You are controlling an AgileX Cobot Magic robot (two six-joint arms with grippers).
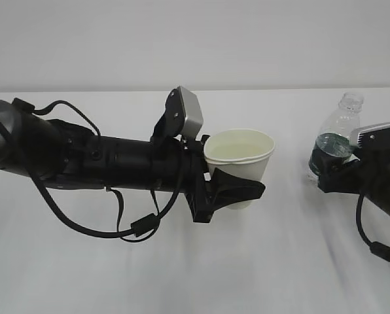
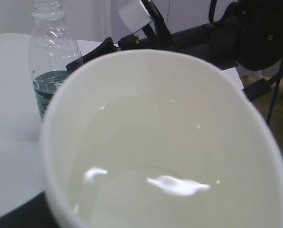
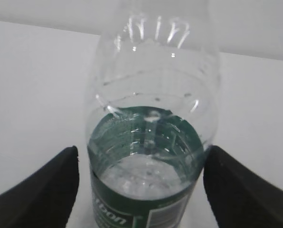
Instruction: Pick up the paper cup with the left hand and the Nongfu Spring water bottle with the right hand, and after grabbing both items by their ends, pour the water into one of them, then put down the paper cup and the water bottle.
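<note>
Cup (image 1: 242, 156) white, tapered, seemingly water inside, bottle (image 1: 334, 139) clear, green-labelled

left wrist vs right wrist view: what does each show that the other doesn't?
Left wrist only: the inside of the cup, holding water with glints on its surface, and the right arm behind it.

Right wrist only: a finger on each side of the bottle. Small gaps show between fingers and bottle, so it looks released. Water sits low in the bottle, at label height.

Both: the bottle upright and uncapped on the white table, with its green label.
</note>
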